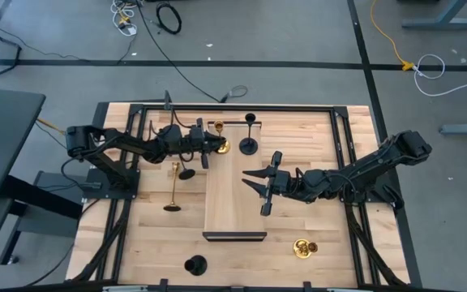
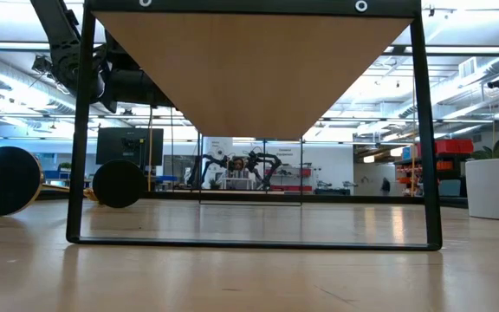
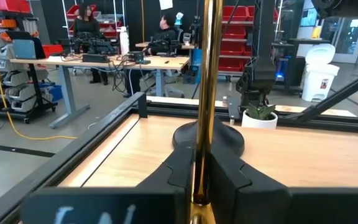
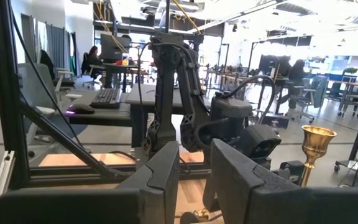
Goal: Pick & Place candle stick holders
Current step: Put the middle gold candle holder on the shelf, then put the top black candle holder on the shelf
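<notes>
My left gripper [image 1: 215, 146] is shut on a gold candle stick holder [image 1: 220, 136] at the table's far middle, just left of an upright black holder [image 1: 250, 135] that stands on its round base. My right gripper [image 1: 260, 188] hangs open and empty over the raised wooden board [image 1: 233, 212]. Another gold holder [image 1: 173, 187] and a black one [image 1: 186, 172] are at the left. A black holder [image 1: 194, 264] is near the front edge. A gold holder [image 1: 304, 247] stands at the front right. My left gripper pinches the gold holder's thin stem [image 3: 202, 143] between its two fingers [image 3: 182, 174]. The fingers come level from the table's left and lie across the stem. The holder stands upright with its cup [image 4: 316, 138] on top. Whether its base rests on the table I cannot tell.
A black metal frame [image 1: 355, 154] runs around the table top. A small white pot with a green plant [image 3: 260, 116] stands beyond the black holder's base [image 3: 209, 140]. The raised board's underside [image 2: 249, 69] fills the upper middle of the low view. People sit at desks in the room behind.
</notes>
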You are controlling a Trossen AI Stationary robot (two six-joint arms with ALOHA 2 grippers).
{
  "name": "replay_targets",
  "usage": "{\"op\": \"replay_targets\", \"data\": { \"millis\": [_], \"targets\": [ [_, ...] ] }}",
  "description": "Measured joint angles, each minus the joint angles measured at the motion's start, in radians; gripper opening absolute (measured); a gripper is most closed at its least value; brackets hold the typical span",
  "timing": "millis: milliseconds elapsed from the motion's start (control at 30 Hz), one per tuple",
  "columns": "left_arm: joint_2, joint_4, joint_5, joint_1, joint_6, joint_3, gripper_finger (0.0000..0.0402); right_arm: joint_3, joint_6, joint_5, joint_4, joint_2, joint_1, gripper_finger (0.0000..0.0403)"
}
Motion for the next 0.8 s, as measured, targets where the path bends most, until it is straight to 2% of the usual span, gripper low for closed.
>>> {"op": "replay_targets", "data": {
  "millis": [467,567,800],
  "targets": [
    [-0.013,0.008,0.014,-0.001,-0.001,0.000,0.0159,0.000,0.000,0.000,0.000,0.000,0.000,0.0096],
    [-0.039,-0.022,0.019,-0.001,-0.005,-0.001,0.0176,0.000,0.000,0.000,-0.001,0.000,0.000,0.0096],
    [-0.154,-0.219,0.023,-0.001,0.001,-0.001,0.0190,0.000,0.000,0.000,-0.001,0.000,0.000,0.0096]
  ]
}}
